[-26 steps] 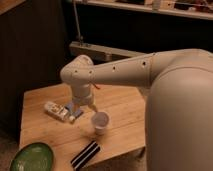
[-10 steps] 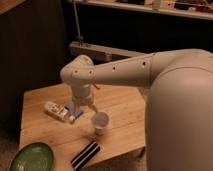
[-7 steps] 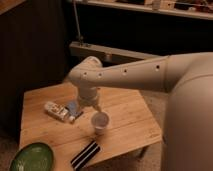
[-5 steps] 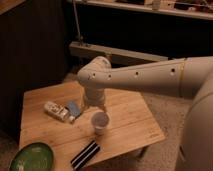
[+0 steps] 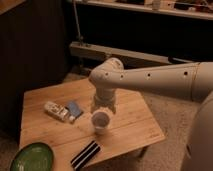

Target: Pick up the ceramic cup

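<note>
The ceramic cup (image 5: 100, 121) is small, white and round. It stands upright near the middle of the wooden table (image 5: 135, 125), with its opening facing up. My gripper (image 5: 103, 106) hangs from the white arm (image 5: 150, 80) and points down. It is directly above and just behind the cup. I cannot tell whether it touches the cup.
A green plate (image 5: 32, 157) sits at the table's front left corner. A black striped object (image 5: 86, 154) lies at the front edge. A white packet (image 5: 55, 110) and a blue item (image 5: 75, 110) lie left of the cup. Dark shelving stands behind.
The arm has swung to the right and stretched out. The gripper has moved from beside the packet and blue item to over the cup. The cup has not moved.
</note>
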Action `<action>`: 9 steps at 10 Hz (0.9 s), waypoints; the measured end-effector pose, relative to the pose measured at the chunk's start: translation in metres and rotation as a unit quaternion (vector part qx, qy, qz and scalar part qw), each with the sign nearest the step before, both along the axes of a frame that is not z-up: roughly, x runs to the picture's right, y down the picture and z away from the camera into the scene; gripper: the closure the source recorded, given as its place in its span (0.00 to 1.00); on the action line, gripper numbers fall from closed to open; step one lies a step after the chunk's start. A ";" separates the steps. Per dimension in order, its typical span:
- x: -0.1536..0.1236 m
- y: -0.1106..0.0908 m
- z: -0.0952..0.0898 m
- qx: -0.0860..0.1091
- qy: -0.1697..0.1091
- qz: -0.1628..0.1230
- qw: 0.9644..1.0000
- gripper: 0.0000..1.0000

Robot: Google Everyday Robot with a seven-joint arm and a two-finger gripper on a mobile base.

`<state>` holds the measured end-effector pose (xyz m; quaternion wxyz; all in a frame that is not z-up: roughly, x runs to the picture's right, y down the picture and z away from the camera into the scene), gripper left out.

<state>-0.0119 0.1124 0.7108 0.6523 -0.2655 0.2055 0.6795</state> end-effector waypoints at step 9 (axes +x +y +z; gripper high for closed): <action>0.025 0.081 0.040 -0.077 -0.007 0.032 0.996 0.35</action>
